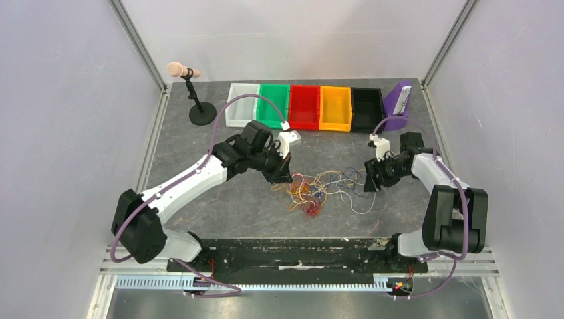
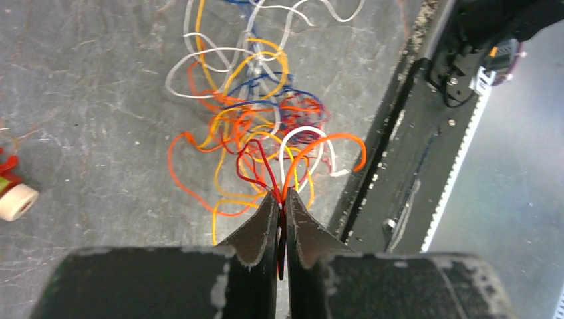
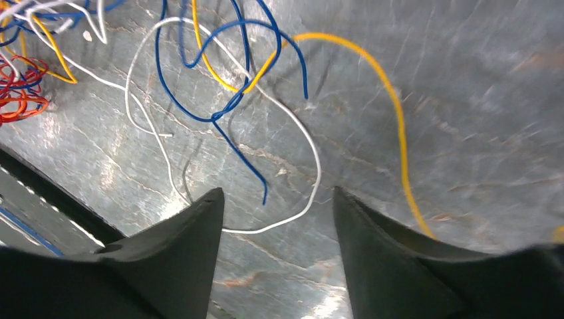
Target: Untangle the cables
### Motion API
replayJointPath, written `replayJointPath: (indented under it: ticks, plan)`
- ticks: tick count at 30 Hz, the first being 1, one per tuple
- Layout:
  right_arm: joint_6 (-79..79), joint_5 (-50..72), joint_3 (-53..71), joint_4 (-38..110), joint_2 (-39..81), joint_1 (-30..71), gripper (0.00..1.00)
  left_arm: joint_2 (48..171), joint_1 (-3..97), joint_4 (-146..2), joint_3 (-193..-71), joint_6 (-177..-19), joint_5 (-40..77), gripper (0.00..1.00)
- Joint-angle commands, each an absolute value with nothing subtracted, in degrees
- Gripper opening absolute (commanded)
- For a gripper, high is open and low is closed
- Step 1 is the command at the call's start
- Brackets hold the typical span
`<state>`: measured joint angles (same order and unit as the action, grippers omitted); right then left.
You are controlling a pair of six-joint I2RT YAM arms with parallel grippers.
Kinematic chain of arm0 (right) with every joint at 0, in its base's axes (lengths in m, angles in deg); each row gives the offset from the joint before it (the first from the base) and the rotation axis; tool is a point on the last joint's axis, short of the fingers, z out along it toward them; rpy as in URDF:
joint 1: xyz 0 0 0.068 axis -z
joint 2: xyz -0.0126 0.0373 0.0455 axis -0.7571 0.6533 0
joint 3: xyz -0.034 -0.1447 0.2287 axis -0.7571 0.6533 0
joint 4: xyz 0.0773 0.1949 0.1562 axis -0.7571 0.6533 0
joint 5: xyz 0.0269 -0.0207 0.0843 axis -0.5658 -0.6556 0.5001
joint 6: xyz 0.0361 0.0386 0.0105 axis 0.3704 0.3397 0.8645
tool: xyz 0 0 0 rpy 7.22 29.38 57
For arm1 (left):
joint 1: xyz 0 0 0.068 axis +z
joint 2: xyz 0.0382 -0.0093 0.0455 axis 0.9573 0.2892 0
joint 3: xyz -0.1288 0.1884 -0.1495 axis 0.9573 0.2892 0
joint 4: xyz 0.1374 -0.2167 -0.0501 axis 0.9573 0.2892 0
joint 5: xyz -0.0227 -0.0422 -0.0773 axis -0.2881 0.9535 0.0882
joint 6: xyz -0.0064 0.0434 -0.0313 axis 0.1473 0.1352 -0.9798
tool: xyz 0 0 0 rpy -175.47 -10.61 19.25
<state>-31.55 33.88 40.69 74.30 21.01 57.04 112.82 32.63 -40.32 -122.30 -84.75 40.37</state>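
Left wrist: left gripper clamped on dark-red strand of cables; right wrist: right gripper wide apart.

My cables are a jumble of orange, yellow, white, red and dark blue; the strand at my left tool is deep red, with bright orange beside it. That tool is matte black, scuffed pale grey along its edges, and my right tool is plain black too; before it lie blue, white and yellow strands. The worktop is dark grey, mottled like slate with thin pale veins. At the back stand a white bin, a green bin, a red bin, an orange bin and a black bin, then a purple holder. My left arm and right arm are white with black joints.
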Motion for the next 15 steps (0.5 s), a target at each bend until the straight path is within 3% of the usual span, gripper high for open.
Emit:
replayJointPath:
  ticks: [1, 6, 8, 12, 15]
  plan:
    - [-36.11, 38.43, 31.66, 79.69, 22.77, 56.95, 0.74, 115.71, 34.25, -42.54, -125.02, -79.26, 39.42, 0.06]
    - [-34.98, 49.73, 25.19, 82.34, 22.28, 53.79, 0.98, 120.31, 33.26, -45.24, -132.09, -85.91, 50.77, 0.02]
    - [-33.59, 54.06, 24.87, 81.41, 21.88, 52.87, 0.98, 122.17, 31.40, -47.49, -133.90, -88.46, 49.55, 0.03]
    - [-29.76, 57.08, 26.23, 77.65, 21.78, 52.31, 0.98, 128.21, 30.19, -44.13, -139.49, -89.40, 39.00, 0.46]
    - [-28.02, 55.80, 27.11, 76.30, 21.29, 52.00, 0.98, 127.88, 38.35, -40.80, -137.88, -92.59, 40.79, 0.58]
